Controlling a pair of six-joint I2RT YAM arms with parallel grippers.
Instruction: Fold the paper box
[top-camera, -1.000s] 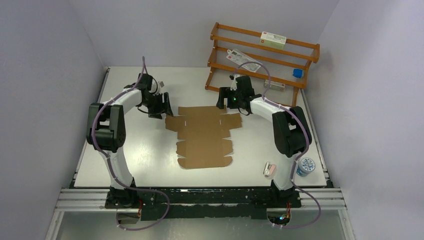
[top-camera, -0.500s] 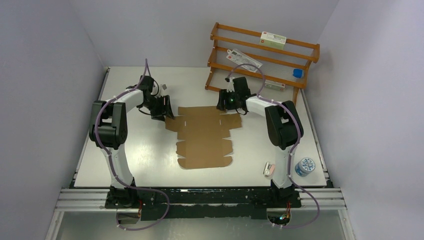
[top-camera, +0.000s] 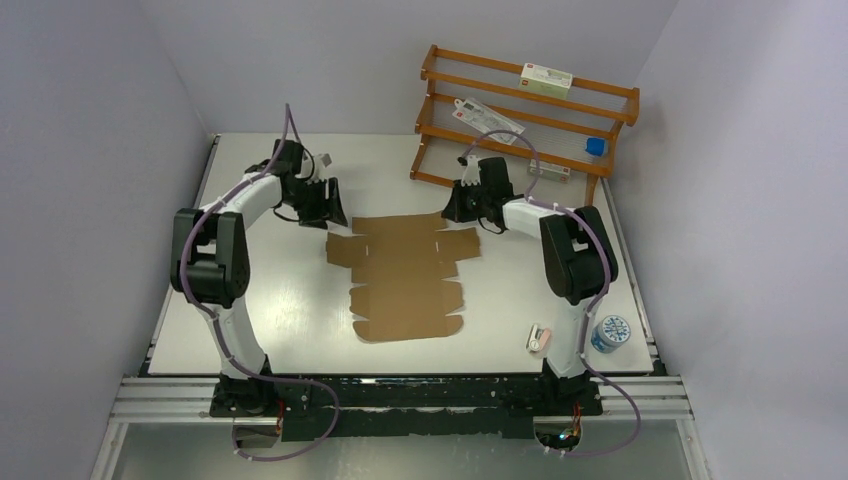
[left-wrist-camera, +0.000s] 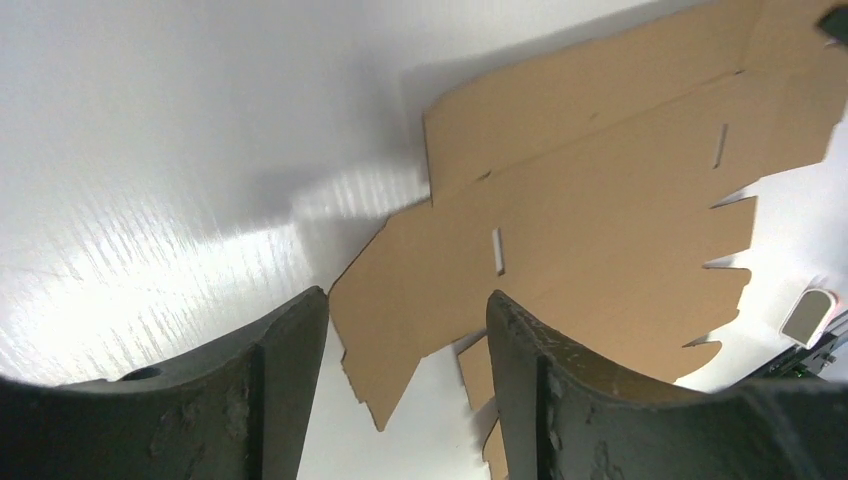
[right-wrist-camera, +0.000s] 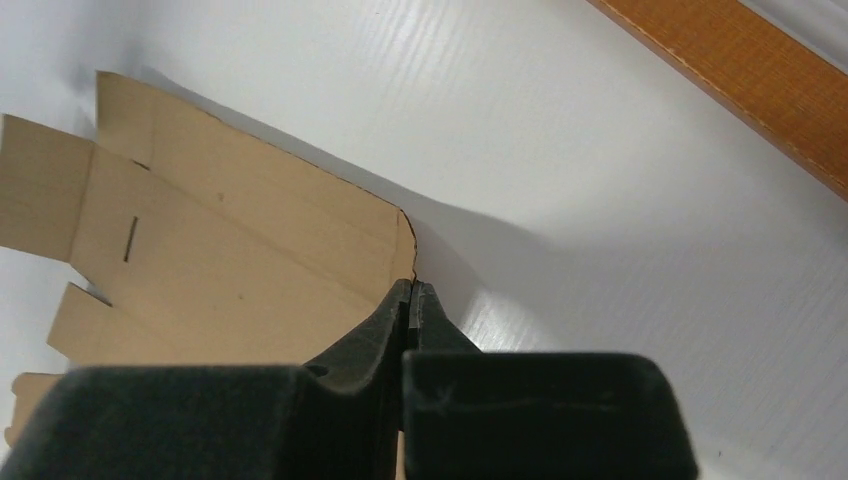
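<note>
Paper box (top-camera: 405, 275) (left-wrist-camera: 600, 200) (right-wrist-camera: 230, 260): plain brown die-cut sheet, unfolded, lying flat on the white table (top-camera: 270, 300) with its long axis running near to far; slots and notched side flaps are visible. All positions below are taken from this sheet. Left gripper (top-camera: 330, 205) (left-wrist-camera: 405, 300): at the sheet's far left corner, jaws standing apart at a moderate gap with nothing between the pads. In the left wrist view the pointed corner of a left side flap lies under that gap; contact with the card cannot be told. Right gripper (top-camera: 455, 205) (right-wrist-camera: 412, 290): at the sheet's far right corner, fingertips pressed fully together. In the right wrist view the rounded corner edge of the far flap runs straight into the seam between the tips, so the tips are pinched on the card at that corner. A shadow on the table just beyond the far flap's edge suggests that this corner sits slightly raised. Wooden rack (top-camera: 426, 100) (right-wrist-camera: 740, 70): beyond the sheet's far right corner, well apart from it, carrying a white printed carton (top-camera: 545, 78) on its top shelf. Small white-and-pink item (top-camera: 540, 338) (left-wrist-camera: 808, 315): on the table to the right of the sheet's near end, apart from it. Round blue-and-white tub (top-camera: 611, 332): farther right of the same end, at the table edge.
</note>
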